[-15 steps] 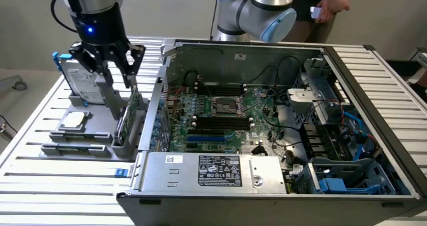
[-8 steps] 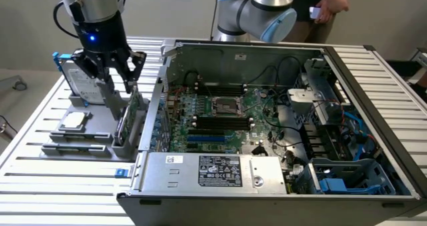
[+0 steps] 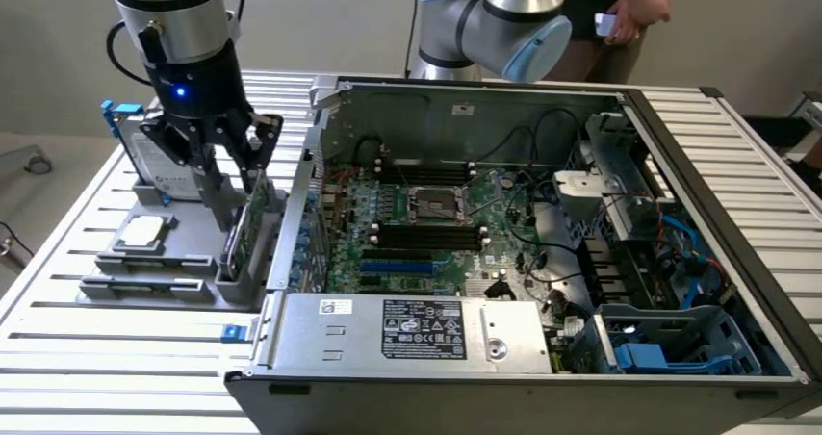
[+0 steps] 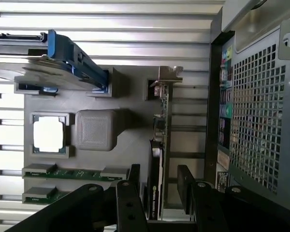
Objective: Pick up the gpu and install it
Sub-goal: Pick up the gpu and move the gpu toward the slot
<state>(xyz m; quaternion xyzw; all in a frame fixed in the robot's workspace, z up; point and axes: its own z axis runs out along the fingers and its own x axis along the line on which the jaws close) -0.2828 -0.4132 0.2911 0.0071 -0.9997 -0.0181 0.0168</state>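
Gripper (image 3: pixel 237 170) is spread wide, holding nothing, directly above the gpu (image 3: pixel 246 231). The card stands on edge in the grey parts holder (image 3: pixel 141 286), at the exterior view's left of the open computer case (image 3: pixel 668 166). Its long axis runs between the fingers (image 4: pixel 134 170), one on each side, and they appear clear of both faces.

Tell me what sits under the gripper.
The gpu stands on edge in the grey holder, flanked by the open gripper. Its lower edge, down in the holder, is hidden.

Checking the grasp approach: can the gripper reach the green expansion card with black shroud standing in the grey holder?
Likely yes: the open gripper hangs over the gpu, a finger either side, nothing in between.
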